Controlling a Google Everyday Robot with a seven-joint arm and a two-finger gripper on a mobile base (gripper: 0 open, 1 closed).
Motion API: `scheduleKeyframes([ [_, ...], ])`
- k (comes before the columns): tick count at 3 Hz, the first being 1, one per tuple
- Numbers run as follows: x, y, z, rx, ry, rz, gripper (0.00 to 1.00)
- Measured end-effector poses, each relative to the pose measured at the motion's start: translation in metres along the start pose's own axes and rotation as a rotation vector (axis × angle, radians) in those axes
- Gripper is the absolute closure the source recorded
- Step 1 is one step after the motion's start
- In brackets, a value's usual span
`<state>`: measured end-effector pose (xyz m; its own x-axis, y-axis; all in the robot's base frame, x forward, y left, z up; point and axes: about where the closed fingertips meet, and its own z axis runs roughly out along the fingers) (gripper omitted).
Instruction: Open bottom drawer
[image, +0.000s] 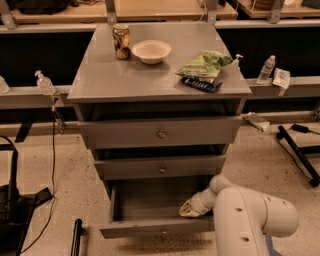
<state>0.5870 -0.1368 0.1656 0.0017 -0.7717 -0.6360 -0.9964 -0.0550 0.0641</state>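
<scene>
The grey cabinet (160, 80) has three drawers. The bottom drawer (150, 227) is pulled far out, its flat front low in the view with a small knob (163, 231) and its inside showing empty. The top drawer (160, 132) and middle drawer (161, 167) stand slightly out. My white arm comes in from the lower right. My gripper (189, 210) reaches into the right side of the open bottom drawer, just behind its front.
On the cabinet top stand a can (121, 41), a white bowl (151, 51), a green chip bag (204, 65) and a dark flat object (201, 84). Bottles (268, 69) sit on the side rails. A black stand (299, 152) lies on the floor at right, cables at left.
</scene>
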Motion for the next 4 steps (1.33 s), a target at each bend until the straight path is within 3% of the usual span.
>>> scheduleKeyframes([
  [1, -0.017, 0.001, 0.005, 0.024, -0.048, -0.030, 1.00],
  [2, -0.029, -0.014, 0.000, 0.101, -0.094, -0.054, 1.00],
  [3, -0.033, -0.038, -0.001, 0.164, -0.092, -0.067, 1.00],
  [4, -0.030, -0.036, 0.006, 0.151, -0.098, -0.061, 1.00],
])
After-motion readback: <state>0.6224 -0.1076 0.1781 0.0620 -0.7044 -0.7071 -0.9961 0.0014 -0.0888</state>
